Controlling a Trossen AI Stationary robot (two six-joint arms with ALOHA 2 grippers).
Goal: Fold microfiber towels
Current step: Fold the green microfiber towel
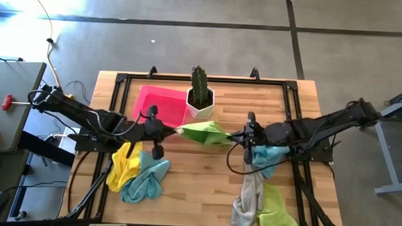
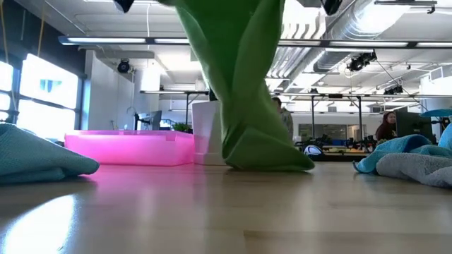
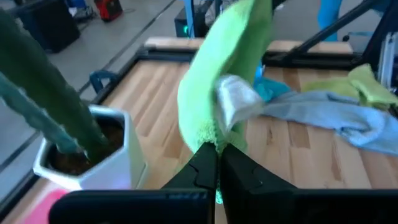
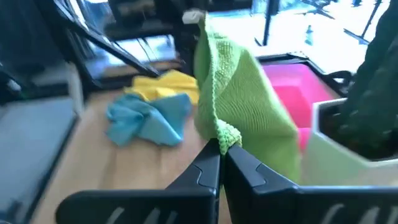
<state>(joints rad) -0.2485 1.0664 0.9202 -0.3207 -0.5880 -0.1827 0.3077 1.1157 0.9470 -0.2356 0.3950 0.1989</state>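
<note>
A lime green microfiber towel (image 1: 203, 133) hangs stretched between my two grippers above the table's middle, in front of the cactus pot. My left gripper (image 1: 175, 131) is shut on its left end, my right gripper (image 1: 232, 136) on its right end. In the low view the towel (image 2: 244, 85) drops in folds and its lower end (image 2: 272, 164) touches the tabletop. A yellow towel (image 1: 122, 165) and a light blue one (image 1: 148, 179) lie heaped at the near left. A light blue (image 1: 270, 154), a grey (image 1: 248, 198) and a lime green towel (image 1: 278, 211) lie at the near right. My left gripper pinches the towel's edge (image 3: 208, 138) between its two fingertips, coming from the table's left, slanting slightly down. The cloth rises and spreads away from the fingers; a white label (image 3: 233, 102) shows on it. My right gripper pinches a bunched corner of the towel (image 4: 227, 134) between its two fingertips, coming from the table's right, slanting slightly down. The cloth hangs between the two grippers, its lower end on the table.
A pink tray (image 1: 161, 103) sits at the far left of the table. A white pot with a cactus (image 1: 200, 99) stands right behind the held towel. A black frame (image 1: 121, 83) runs round the tabletop. Bare wood (image 1: 198, 187) lies between the two heaps.
</note>
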